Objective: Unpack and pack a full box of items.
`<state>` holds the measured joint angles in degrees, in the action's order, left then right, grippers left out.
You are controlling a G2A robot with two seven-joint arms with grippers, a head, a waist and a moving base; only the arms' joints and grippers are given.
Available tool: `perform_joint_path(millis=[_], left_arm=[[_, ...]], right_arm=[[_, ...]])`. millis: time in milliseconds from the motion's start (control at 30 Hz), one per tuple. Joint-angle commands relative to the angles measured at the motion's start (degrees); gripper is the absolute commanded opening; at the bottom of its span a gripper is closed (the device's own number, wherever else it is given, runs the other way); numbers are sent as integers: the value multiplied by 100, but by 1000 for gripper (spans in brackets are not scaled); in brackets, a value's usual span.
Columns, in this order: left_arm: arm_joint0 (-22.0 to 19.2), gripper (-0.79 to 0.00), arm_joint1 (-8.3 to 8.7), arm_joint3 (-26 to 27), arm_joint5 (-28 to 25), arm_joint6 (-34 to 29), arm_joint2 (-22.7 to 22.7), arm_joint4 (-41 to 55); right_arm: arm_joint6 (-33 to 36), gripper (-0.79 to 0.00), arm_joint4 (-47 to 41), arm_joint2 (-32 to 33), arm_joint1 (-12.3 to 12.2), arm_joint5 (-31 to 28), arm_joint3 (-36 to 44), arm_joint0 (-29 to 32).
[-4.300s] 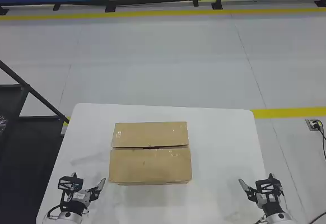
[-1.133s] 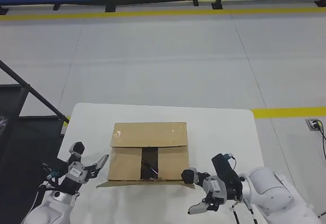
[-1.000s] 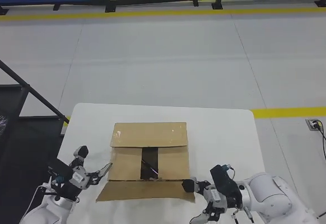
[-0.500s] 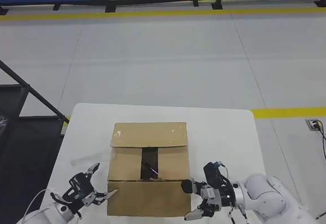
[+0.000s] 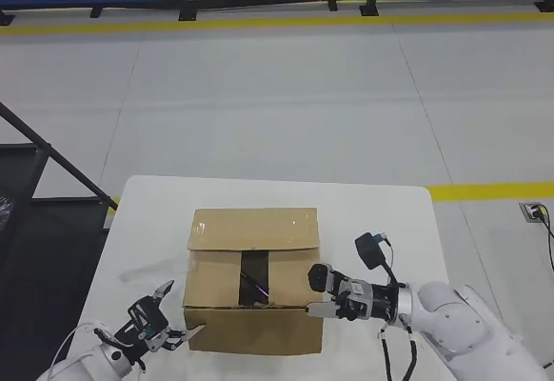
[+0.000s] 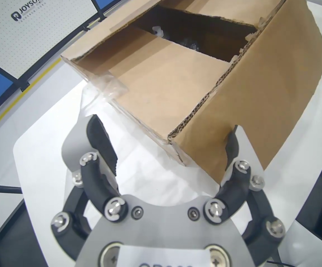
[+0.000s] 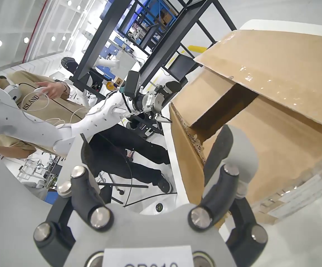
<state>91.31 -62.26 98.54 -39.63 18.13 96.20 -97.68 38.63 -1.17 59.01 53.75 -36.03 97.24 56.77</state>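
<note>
One cardboard box (image 5: 253, 276) is set on the white table (image 5: 382, 219) between the two grippers, the flap nearest them folded down; a dark gap between the inner flaps shows contents too dim to identify. The left gripper (image 6: 163, 129) is spread wide about one near corner, nothing held; the right gripper (image 5: 317, 293) is likewise parted at the other.

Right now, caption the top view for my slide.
Open left gripper and open right gripper flank a cardboard box on the white table; near flap folded down, far flap shut.
</note>
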Motion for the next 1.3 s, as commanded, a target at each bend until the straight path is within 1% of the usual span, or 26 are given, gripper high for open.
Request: perform_joint_path(millis=[0, 100, 133, 200, 300, 367, 500, 567, 667, 733, 800, 900, 1000, 1100, 1267], left_arm=[[0, 0, 0, 0, 0, 0, 0, 0], [0, 0, 0, 0, 0, 0, 0, 0], [0, 0, 0, 0, 0, 0, 0, 0], [0, 0, 0, 0, 0, 0, 0, 0], [0, 0, 0, 0, 0, 0, 0, 0], [0, 0, 0, 0, 0, 0, 0, 0], [0, 0, 0, 0, 0, 0, 0, 0], [0, 0, 0, 0, 0, 0, 0, 0], [0, 0, 0, 0, 0, 0, 0, 0], [0, 0, 0, 0, 0, 0, 0, 0], [0, 0, 0, 0, 0, 0, 0, 0], [0, 0, 0, 0, 0, 0, 0, 0], [0, 0, 0, 0, 0, 0, 0, 0], [0, 0, 0, 0, 0, 0, 0, 0], [0, 0, 0, 0, 0, 0, 0, 0]], right_arm=[[0, 0, -1, 0, 0, 12, 0, 0], [-182, 0, 191, 25, 8, 278, 69, 74], [-203, 0, 12, -54, 30, 372, 109, 113], [-102, 0, -602, -191, 85, 524, -78, 24], [103, 0, -1433, -452, 208, 972, -553, -308], [310, 0, -1833, -637, 306, 1020, -926, -601], [325, 0, -2255, -990, 523, 1203, -1632, -1090], [295, 0, -2420, -1124, 625, 1428, -1973, -1317], [390, 0, -2594, -1323, 769, 1618, -2312, -1597], [442, 0, -2718, -1395, 849, 1545, -2482, -1717], [478, 0, -2765, -1440, 915, 1416, -2622, -1814], [347, 0, -2730, -1469, 1003, 1248, -2715, -1934], [29, 0, -2466, -1479, 1082, 1161, -2760, -2092], [-456, 0, -1822, -1565, 1169, 1447, -2772, -2331], [-1016, 0, -1241, -1743, 1368, 1822, -2957, -2764]])
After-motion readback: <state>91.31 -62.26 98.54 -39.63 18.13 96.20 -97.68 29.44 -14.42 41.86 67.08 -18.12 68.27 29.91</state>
